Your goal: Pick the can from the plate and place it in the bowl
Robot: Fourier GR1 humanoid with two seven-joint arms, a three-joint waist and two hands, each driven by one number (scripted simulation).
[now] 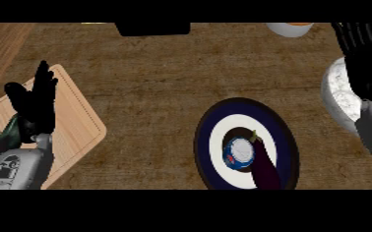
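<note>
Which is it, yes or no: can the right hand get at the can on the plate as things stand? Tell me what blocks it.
Probably yes. The can sits uncovered on the plate, open from above; only the eggplant lies against its right side. The right hand is at the far right.

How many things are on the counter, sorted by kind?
Plates: 1, dark blue and white round plate
Cans: 1, blue and white can
Vegetables: 1, dark purple eggplant
Bowls: 1, grey marbled bowl
Boards: 1, light wooden cutting board
Total: 5, plus other things partly in view
</note>
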